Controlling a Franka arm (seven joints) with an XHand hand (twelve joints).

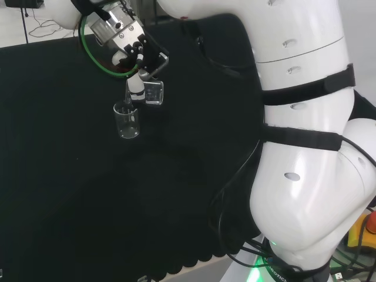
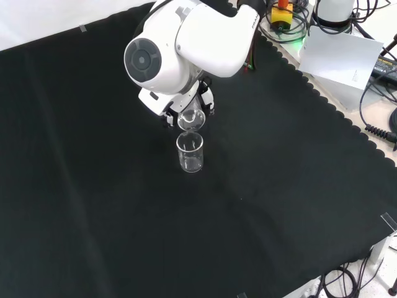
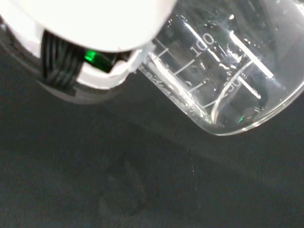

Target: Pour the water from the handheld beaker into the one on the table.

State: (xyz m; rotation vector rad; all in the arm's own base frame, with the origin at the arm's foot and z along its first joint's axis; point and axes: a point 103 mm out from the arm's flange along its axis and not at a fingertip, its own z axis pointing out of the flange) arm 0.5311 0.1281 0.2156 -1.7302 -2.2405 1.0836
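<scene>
Head view: the white arm (image 1: 305,147) is filling the right side of the frame, and the black cloth (image 1: 70,205) is covering the bench across the rest. In the upper left of the frame the hand (image 1: 136,56) is reaching down, its fingers curling round the held beaker (image 1: 153,92) and gripping it. That beaker is lying tipped well over, its long axis near level, with its mouth pointing toward the lower left of the frame, just above the table beaker (image 1: 127,120). The table beaker is standing upright on the cloth, mouth up, just below and left of the held one. A thin clear streak is showing between the two rims; whether it is water I cannot tell.

In the front view, a big link with a round grey cap (image 2: 144,59) is sitting in the upper middle of the frame, covering most of the hand (image 2: 208,102). Under it the held beaker (image 2: 191,118) is pointing its open mouth down the frame, right over the rim of the table beaker (image 2: 190,153), which is standing upright near the frame's centre.

In the wrist view the held beaker (image 3: 223,71) is lying slanted across the cloth (image 3: 95,180), its base rim showing as a bright curve. White graduation lines are running along its wall with printed scale figures beside them.
</scene>
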